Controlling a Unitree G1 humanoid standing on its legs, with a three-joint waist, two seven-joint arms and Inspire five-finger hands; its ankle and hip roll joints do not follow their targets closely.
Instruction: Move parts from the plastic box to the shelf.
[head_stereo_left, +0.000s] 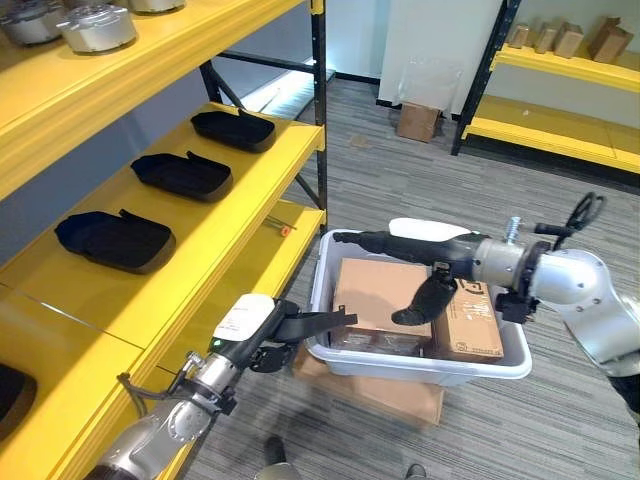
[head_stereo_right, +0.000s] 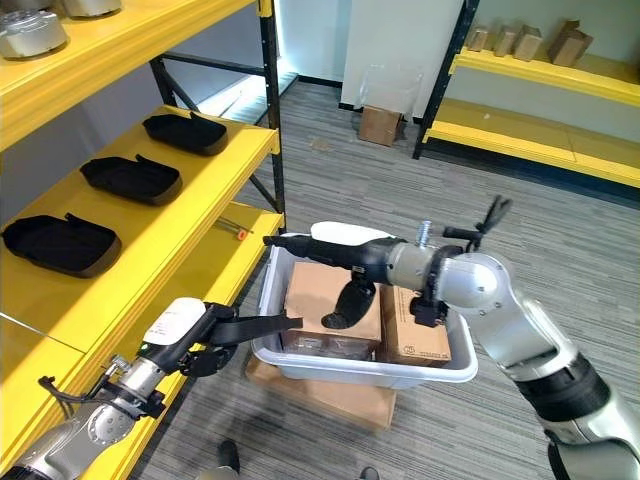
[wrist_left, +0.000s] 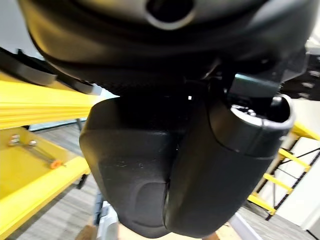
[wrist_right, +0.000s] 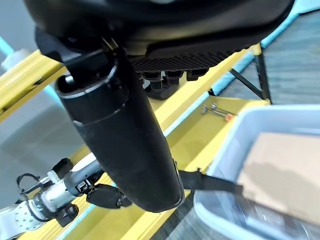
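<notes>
1. The cardboard boxes (head_stereo_left: 380, 292) lie in the grey plastic box (head_stereo_left: 420, 362) at 5 o'clock; probably stiff and light, best taken by opposite sides.
2. Right hand (head_stereo_left: 420, 250): fingers straight above them, thumb drooping, empty.
3. Left hand (head_stereo_left: 300, 325): fingers closed, holding a black tray, at the bin's 9 o'clock rim.
4. Free yellow shelf (head_stereo_left: 225, 260) room beside the black trays (head_stereo_left: 115, 240).

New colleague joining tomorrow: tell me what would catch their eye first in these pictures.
The right hand hangs open above cardboard boxes in the white plastic box on the floor. The left hand holds a black tray at that box's near-left rim. Three black trays sit in a row on the yellow shelf to the left.
</notes>
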